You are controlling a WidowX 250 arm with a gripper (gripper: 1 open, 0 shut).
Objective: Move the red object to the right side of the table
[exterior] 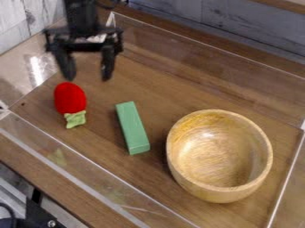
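— Starting with the biggest thing: what are we working on?

— A brown wood-grain table (191,76), smooth and a little glossy, fenced by low clear acrylic walls. At about four o'clock on it sits a round wooden bowl (219,155), thick-rimmed, stiff, empty as far as I can see.

— And the dark thing at the top left?

— That's the end effector (85,64), at roughly ten o'clock, pointing down with its two black prongs spread wide and nothing between them.

— Next down?

— A green rectangular block (132,126), flat-faced and hard-edged, lying near the middle.

— And the target?

— The red object (70,101), at nine o'clock, just below the end effector and left of the block, apart from it. Small, rounded, bright red, with a pale green leafy end toward the viewer. I'd judge it light and probably soft plush fabric. Best gripped across the widest part of the red body, not the leaves.
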